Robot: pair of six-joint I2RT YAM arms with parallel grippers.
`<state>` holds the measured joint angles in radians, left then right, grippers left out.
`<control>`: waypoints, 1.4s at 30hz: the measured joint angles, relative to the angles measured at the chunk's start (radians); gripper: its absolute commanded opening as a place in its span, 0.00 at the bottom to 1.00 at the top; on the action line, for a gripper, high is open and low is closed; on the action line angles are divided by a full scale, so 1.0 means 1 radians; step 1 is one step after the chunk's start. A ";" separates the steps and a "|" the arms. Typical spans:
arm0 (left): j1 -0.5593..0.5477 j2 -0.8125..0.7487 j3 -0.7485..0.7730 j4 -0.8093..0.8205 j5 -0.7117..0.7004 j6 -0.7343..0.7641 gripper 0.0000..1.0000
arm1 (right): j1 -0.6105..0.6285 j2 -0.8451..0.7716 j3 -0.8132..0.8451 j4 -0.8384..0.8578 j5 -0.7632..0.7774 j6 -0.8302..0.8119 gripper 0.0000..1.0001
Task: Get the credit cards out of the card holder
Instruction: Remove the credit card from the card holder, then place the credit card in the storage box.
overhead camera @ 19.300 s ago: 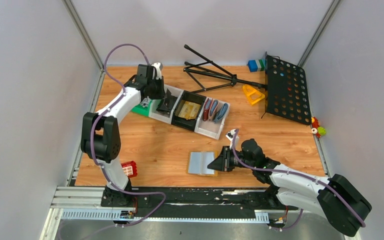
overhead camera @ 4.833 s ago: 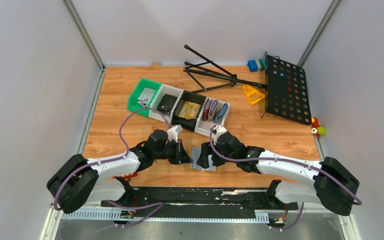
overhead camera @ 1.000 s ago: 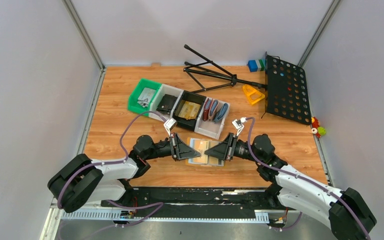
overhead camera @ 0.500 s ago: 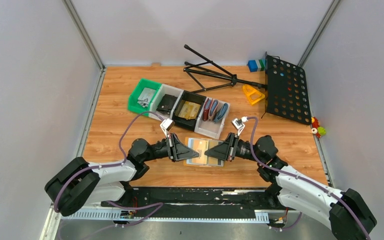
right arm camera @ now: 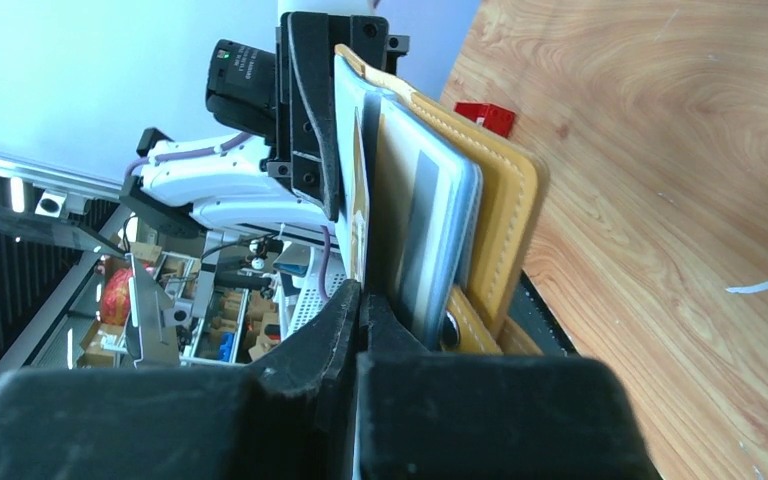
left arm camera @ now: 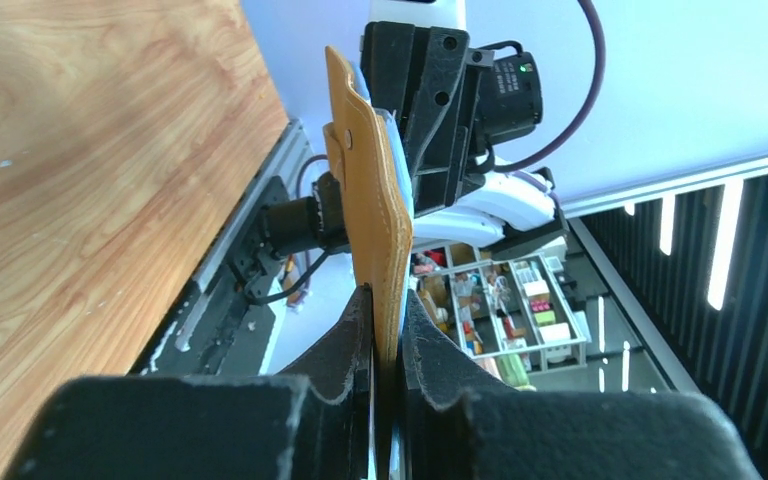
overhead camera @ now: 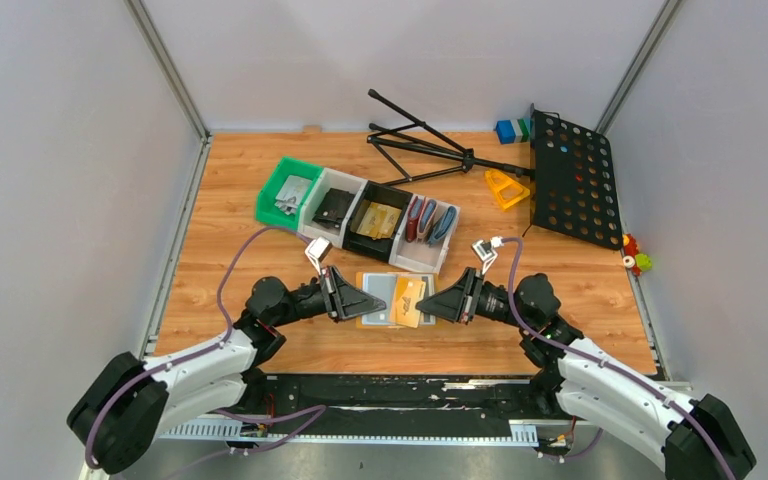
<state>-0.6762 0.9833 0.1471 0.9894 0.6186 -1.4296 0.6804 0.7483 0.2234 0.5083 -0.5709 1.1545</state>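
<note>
Both arms lie low over the desk (overhead camera: 580,285), the left arm (overhead camera: 210,350) and right arm (overhead camera: 600,365) stretched flat and aimed at each other, wrists level.

Left fingers (overhead camera: 368,302) pinch the left flap of the holder (overhead camera: 388,285). It is spread open between the two sets of fingers, grey lining up.

Right fingers (overhead camera: 430,306) are pressed together on the near edge of a gold card (overhead camera: 412,298). The card juts tilted over the middle of the holder, just ahead of their tips. A second card (right arm camera: 415,215) sits in the pocket beside them.
</note>
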 measured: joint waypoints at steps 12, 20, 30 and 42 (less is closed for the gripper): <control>0.090 -0.201 0.075 -0.560 -0.031 0.199 0.00 | -0.056 0.003 0.027 -0.117 -0.003 -0.062 0.00; 0.109 -0.206 0.112 -0.826 -0.098 0.316 0.00 | -0.070 0.107 0.169 -0.225 0.025 -0.147 0.00; 0.109 -0.179 0.129 -1.045 -0.204 0.464 0.00 | -0.073 0.498 0.488 -0.291 0.150 -0.264 0.00; 0.109 -0.206 0.158 -1.175 -0.298 0.578 0.00 | -0.075 0.942 0.823 -0.337 0.249 -0.361 0.00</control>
<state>-0.5667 0.7776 0.3054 -0.1860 0.3210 -0.8520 0.6052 1.6901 1.0462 0.1711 -0.3218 0.7933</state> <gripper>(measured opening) 0.142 0.010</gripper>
